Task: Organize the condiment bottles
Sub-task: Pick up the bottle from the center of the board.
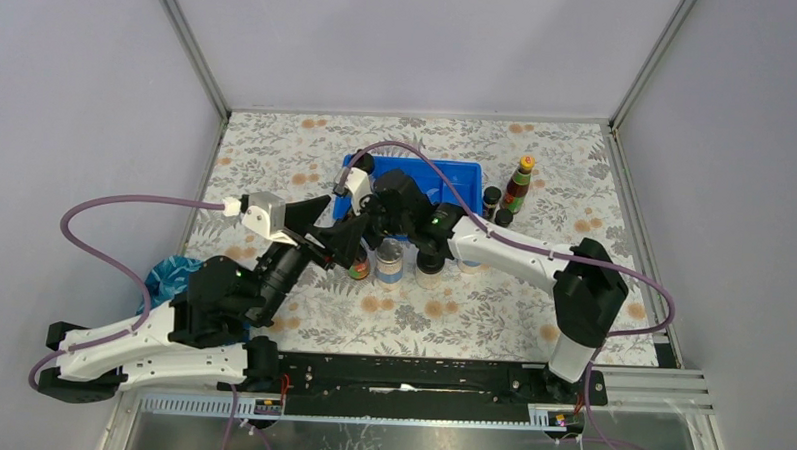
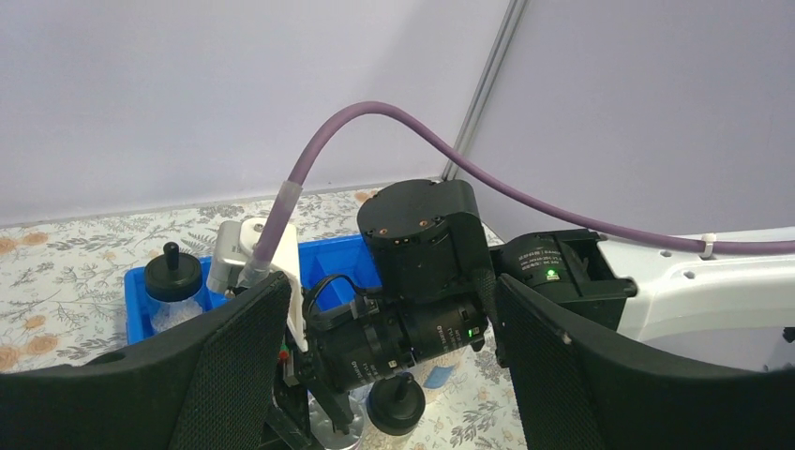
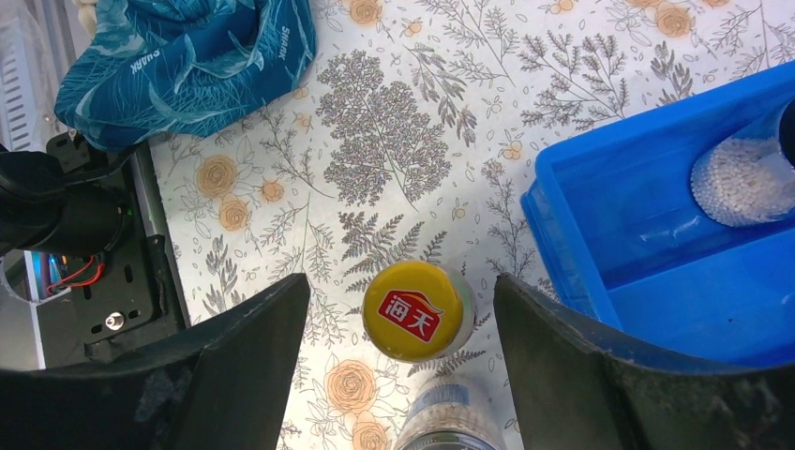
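**Desk** (image 1: pixel 277 151), floral cover, seen from above; 12 o'clock is the far edge.

1. **Blue patterned cloth** (image 1: pixel 173 275): bunched at the 9 o'clock edge, beside the left arm.
2. **Left gripper** (image 2: pixel 391 281): reaches in from 7 o'clock. Fingers (image 2: pixel 234 361) are wide apart and hold nothing. The right arm's wrist is in view beyond the gap.
3. **Near red-labelled bottle** (image 3: pixel 418 311): yellow cap with a red logo, upright on the desk, just at 6 o'clock of the tray's left corner.
4. **Right gripper** (image 3: pixel 398 291): above item 3, pointing down. Fingers (image 3: pixel 562 366) are wide and straddle the cap, with a gap on each side and no contact.
5. **Blue tray** (image 1: pixel 461 177): at the centre of the desk, toward 12 o'clock.
6. **Tray bottle** (image 1: pixel 364 164): black domed cap, clear body with pale granules, standing in the tray's far-left corner.
7. **Silver-lidded jar** (image 1: pixel 389 260): on the desk, just at 3 o'clock of item 3 and at 6 o'clock of the tray.
8. **Front domed bottle** (image 1: pixel 429 268): black dome, next in the same row, at 3 o'clock of the jar.
9. **Two tiny dark bottles** (image 1: pixel 491 198): black caps, close together, just off the tray's 3 o'clock end.
10. **Far red-labelled bottle** (image 1: pixel 521 184): yellow cap, upright, just at 3 o'clock of item 9, well apart from item 3.
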